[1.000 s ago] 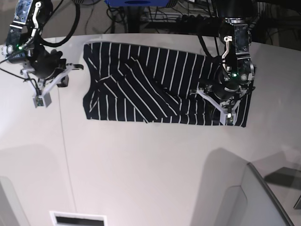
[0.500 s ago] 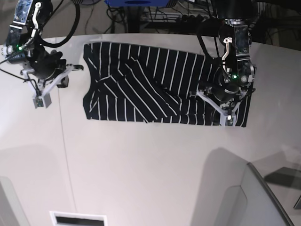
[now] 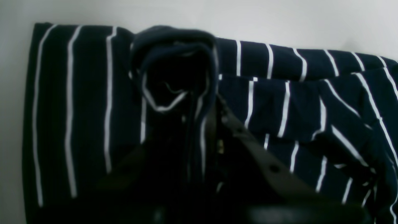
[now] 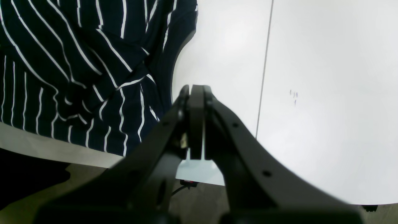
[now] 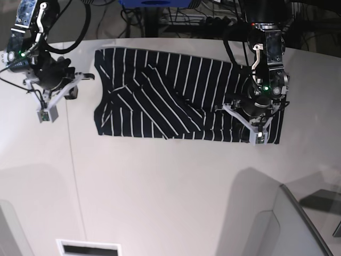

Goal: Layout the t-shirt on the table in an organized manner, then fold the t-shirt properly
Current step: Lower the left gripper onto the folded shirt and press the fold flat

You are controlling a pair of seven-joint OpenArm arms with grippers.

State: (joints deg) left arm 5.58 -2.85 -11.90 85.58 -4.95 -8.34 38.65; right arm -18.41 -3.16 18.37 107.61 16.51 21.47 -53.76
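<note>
In the base view, the t-shirt (image 5: 176, 98) lies spread, partly folded over itself, on the far half of the white surface (image 5: 160, 192), with a diagonal flap across its middle. The left end effector (image 5: 259, 128) sits at the shirt's end on the view's right, low over the near corner, its tips over the fabric. The right end effector (image 5: 49, 106) hangs over bare surface just beside the shirt's other end, apart from the cloth.

In the left wrist view, a bunched fold of the t-shirt (image 3: 174, 77) rises between the dark fingers (image 3: 248, 146) of the left end effector (image 3: 186, 124), which is clenched on that fold; the rest of the striped cloth lies flat around it, with the pale surface (image 3: 279, 18) beyond.

In the right wrist view, the right end effector (image 4: 196, 93) is clenched, jaws pressed together with nothing between them. The t-shirt (image 4: 77, 71) lies up and to the left of it, near but not touching, and a thin seam (image 4: 264, 71) runs down the surface (image 4: 326, 93)
</note>
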